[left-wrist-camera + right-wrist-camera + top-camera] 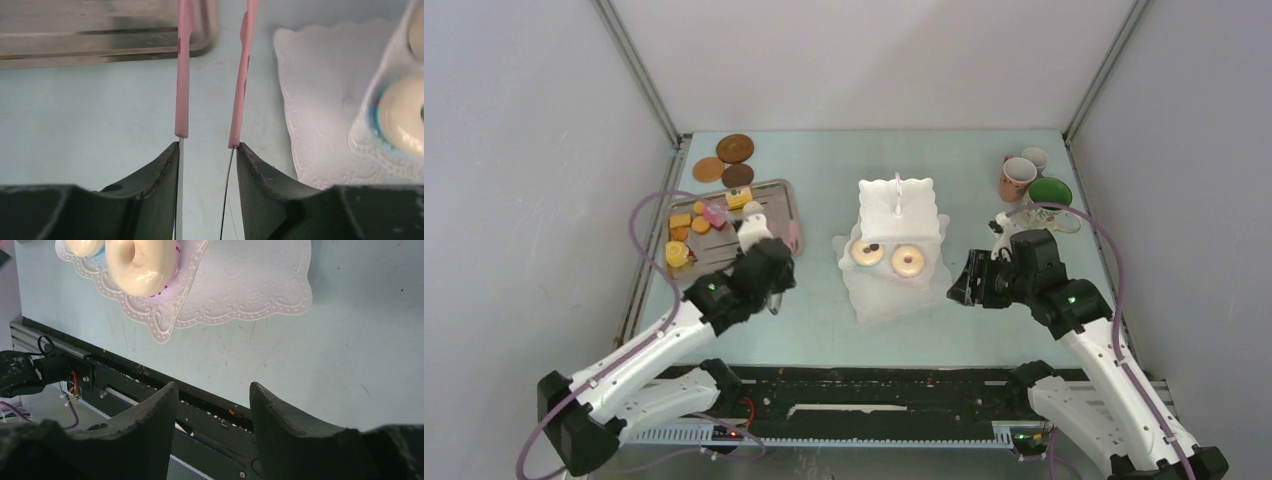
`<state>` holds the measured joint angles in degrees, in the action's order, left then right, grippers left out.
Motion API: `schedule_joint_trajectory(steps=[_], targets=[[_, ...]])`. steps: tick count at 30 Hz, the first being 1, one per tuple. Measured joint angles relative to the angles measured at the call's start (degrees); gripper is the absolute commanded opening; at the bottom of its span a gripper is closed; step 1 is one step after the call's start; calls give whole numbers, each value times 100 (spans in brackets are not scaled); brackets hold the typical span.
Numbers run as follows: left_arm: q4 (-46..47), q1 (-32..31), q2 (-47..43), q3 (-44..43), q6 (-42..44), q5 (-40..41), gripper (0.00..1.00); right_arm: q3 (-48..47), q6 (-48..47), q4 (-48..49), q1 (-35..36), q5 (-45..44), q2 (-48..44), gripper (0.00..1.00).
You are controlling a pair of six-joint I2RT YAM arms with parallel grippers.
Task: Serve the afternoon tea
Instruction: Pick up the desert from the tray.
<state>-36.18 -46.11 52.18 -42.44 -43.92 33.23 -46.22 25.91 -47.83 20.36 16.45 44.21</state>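
The white three-tier stand (896, 215) is mid-table, with two donuts (867, 254) on a lower tier. My left gripper (776, 270) is left of it, beside the grey tray (779, 195), and is shut on the pink tongs (182, 75). Their two arms press against my fingers (206, 145), with nothing between the tong tips. The tray holds yellow cakes (680, 220) and orange biscuits (701, 225). My right gripper (959, 280) hangs open and empty just right of the stand's bottom tier (250, 290), with a donut (142, 265) in its view.
Three brown coasters (735, 148) lie behind the tray at the far left. The pink mug (1017, 178), the small pale mug (1035, 158) and the green-inside mug (1051, 195) stand at the far right. The black rail (150, 380) runs along the table's near edge.
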Motion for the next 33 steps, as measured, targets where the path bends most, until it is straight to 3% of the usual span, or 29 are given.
schedule_joint_trajectory(steps=[7,11,21,25,33], targets=[[-1130,2302,603,-1591,909,-1246,44,0,-2,35,-249,15,9,58],[-1464,3156,1200,-2201,1290,-1770,43,0,-2,133,-363,98,153,58],[-1231,5608,1853,-2262,1331,-3757,43,4,-9,369,-525,404,459,58],[-1080,6288,2105,-2262,1333,-4262,43,4,-92,363,-669,481,490,58],[-758,6798,2199,-2173,1222,-4896,47,4,-240,341,-765,490,566,58]])
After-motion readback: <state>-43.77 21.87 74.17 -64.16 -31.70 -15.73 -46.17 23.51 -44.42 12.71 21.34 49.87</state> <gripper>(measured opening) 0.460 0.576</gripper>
